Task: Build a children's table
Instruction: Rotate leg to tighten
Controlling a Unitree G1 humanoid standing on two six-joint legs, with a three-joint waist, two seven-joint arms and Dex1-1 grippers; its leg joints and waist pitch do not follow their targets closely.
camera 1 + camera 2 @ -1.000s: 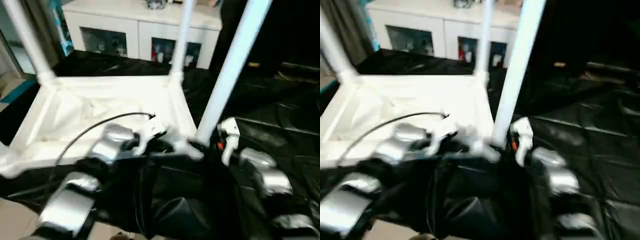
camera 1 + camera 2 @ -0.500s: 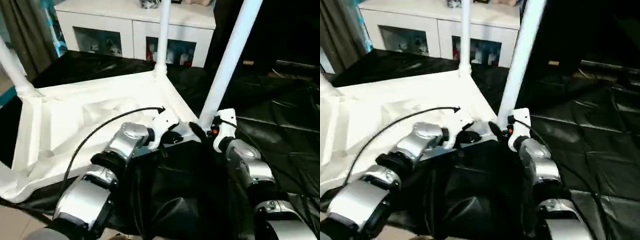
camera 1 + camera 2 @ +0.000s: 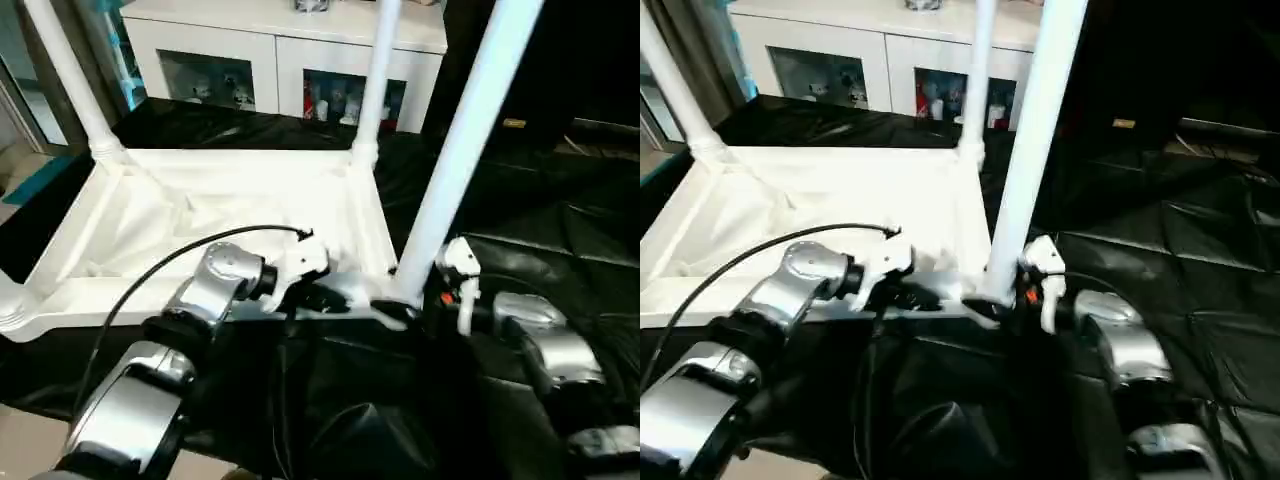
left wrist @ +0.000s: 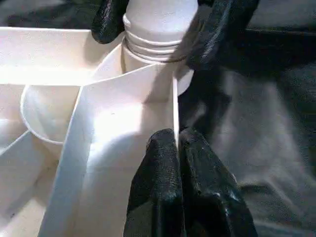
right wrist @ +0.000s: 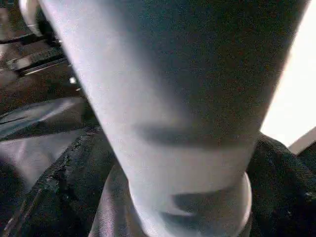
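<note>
We see the children's table (image 3: 220,215) lying upside down on the black-covered surface (image 3: 560,270), its ribbed underside facing up and its white legs standing upright from the corner sockets. The nearest leg (image 3: 455,165) rises from the corner closest to us, between our two arms. Our left end effector (image 4: 177,148) has its two black fingers pressed together, nipping the thin white rib of the underside that runs into that corner socket. Our right end effector (image 4: 158,29) stands at the base of the same leg, one black finger (image 4: 111,19) on each side of the threaded collar; its fingers are spread around the leg, and from these angles they seem not to press it, though we cannot be sure. Behind the surface stands a white cabinet (image 3: 270,60) with glass-fronted compartments holding small items too blurred to name.
</note>
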